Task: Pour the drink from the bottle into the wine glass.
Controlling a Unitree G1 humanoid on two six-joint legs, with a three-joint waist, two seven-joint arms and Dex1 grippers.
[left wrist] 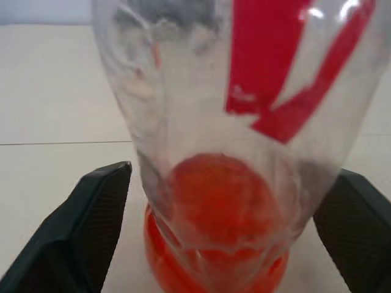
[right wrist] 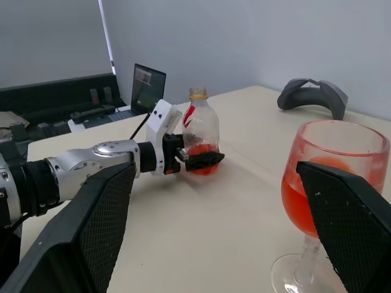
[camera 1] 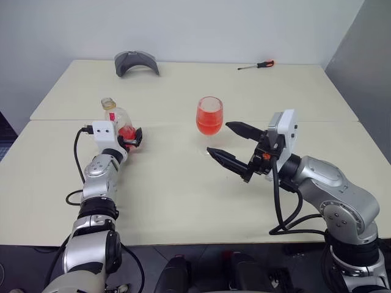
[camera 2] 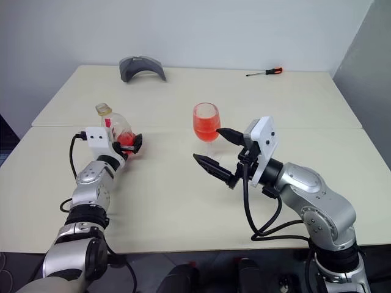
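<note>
bottle [left wrist: 232,122]: clear thin plastic, glossy, creased and dented, with a red printed label
drink [camera 1: 209,124]: translucent red liquid
wine glass [camera 1: 209,116]: clear smooth glass, shiny
table [camera 1: 183,195]: pale cream top, matt and smooth
left gripper [left wrist: 220,244]: fingers of black matt plastic with a fine ribbed texture
right gripper [camera 1: 235,145]: same black textured fingers, white plastic housing behind
screwdriver [camera 1: 256,65]: thin metal shaft

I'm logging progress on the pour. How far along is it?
Done: the glass holds red drink well up its bowl, and the bottle stands upright on the table, uncapped, with only a little red left at its bottom. In hand: the left hand sits open around the bottle's base, fingers apart from it. The right hand hangs open near the glass. Left: drawing the left hand clear.
</note>
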